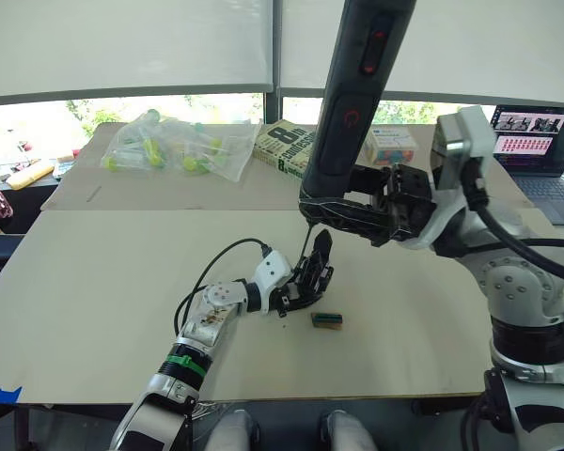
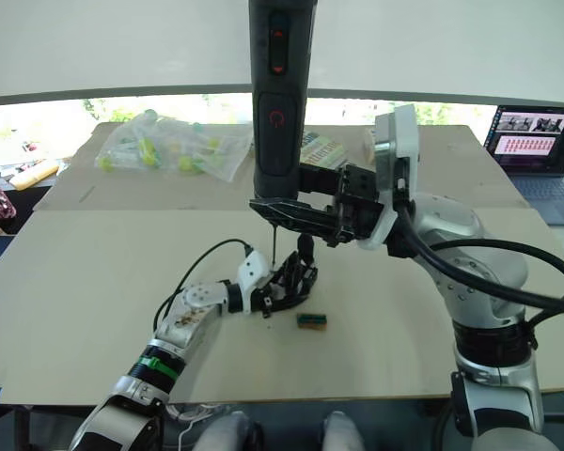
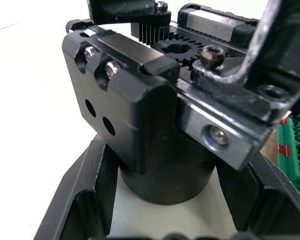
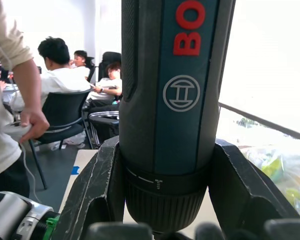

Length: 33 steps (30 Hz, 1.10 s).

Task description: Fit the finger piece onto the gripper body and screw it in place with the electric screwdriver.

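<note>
At the upper left of the frame, on the far part of the bench (image 1: 94, 282), lies a clear plastic bag (image 1: 174, 146) with small yellow-green things inside. Beside it, toward the middle, is a book (image 1: 284, 146) with a big "8" on the cover.

In the lower left, the left gripper (image 1: 296, 287) reaches toward the centre of the frame. Its fingers (image 3: 85, 200) are closed around the round base of the gripper body (image 1: 310, 272), which stands on the bench just below the middle of the picture. In the left wrist view the gripper body (image 3: 150, 130) shows a toothed gear on top, some screws and a few empty holes on its side. A pointed black finger rises from it. The finger piece is already on the body.

Just in front of the gripper body, a small green-brown box (image 1: 327, 320) lies on the bench, near it but not touching.

Above the body, the electric screwdriver (image 1: 352, 94) stands almost upright from the top of the frame, and its thin bit points down just over the gripper body. The right gripper (image 1: 357, 211) holds it near the lower end, with the fingers (image 4: 95, 195) pressed on both sides of the barrel.

At the upper right there is an open laptop (image 1: 536, 141) beside the bench. The right wrist view shows people (image 4: 65, 75) sitting on chairs in the room behind.
</note>
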Tool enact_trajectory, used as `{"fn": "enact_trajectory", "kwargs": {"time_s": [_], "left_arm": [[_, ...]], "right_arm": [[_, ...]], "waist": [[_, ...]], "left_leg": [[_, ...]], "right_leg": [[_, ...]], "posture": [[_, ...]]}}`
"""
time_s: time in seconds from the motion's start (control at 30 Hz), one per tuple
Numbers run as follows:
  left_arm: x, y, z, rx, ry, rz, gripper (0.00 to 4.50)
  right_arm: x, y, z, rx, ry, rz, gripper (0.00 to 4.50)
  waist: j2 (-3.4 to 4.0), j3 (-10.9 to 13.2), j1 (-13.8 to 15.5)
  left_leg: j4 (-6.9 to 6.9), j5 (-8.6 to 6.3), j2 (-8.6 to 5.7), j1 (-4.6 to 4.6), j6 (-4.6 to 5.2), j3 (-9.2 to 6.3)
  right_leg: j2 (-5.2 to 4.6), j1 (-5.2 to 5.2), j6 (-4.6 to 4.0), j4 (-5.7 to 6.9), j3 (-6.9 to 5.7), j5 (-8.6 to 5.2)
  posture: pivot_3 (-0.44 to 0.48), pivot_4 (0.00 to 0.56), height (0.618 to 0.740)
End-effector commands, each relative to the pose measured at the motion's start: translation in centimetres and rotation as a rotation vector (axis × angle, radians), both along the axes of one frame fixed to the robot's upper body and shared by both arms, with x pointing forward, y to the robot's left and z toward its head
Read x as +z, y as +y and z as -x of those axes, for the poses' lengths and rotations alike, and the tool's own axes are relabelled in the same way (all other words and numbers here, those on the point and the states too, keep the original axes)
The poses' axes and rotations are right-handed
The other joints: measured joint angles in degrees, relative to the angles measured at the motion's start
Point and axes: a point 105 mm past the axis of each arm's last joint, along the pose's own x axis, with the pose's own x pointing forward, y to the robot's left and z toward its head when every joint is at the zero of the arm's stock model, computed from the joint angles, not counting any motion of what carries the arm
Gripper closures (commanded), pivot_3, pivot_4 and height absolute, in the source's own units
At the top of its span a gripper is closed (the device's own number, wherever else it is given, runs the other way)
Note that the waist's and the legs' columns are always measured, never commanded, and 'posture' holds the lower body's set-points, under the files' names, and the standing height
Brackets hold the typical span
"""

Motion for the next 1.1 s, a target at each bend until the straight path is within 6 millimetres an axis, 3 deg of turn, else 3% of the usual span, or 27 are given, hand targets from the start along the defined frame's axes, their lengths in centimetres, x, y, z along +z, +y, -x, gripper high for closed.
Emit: {"fn": "enact_trajectory", "kwargs": {"time_s": [0.03, 1.1], "left_arm": [[-1.2, 0.4, 0.5, 0.002, 0.04, -0.017, 2.19], [-1.7, 0.7, 1.0, -0.005, 0.077, -0.034, 2.19]], "right_arm": [[1.1, -0.1, -0.1, -0.027, -0.085, -0.011, 2.56], [-2.9, 1.2, -1.6, -0.083, -0.057, 0.075, 2.56]], "waist": [[0.0, 0.0, 0.0], [0.01, 0.0, -0.3]], "left_leg": [[0.0, 0.0, 0.0, 0.01, 0.0, 0.0], [-0.07, 0.0, 0.01, 0.01, 0.0, 0.01]], "right_leg": [[0.0, 0.0, 0.0, 0.01, 0.0, 0.0], [0.03, -0.03, 0.0, -0.01, -0.02, 0.0]], "posture": [[0.0, 0.15, 0.74], [0.0, 0.15, 0.74]]}}
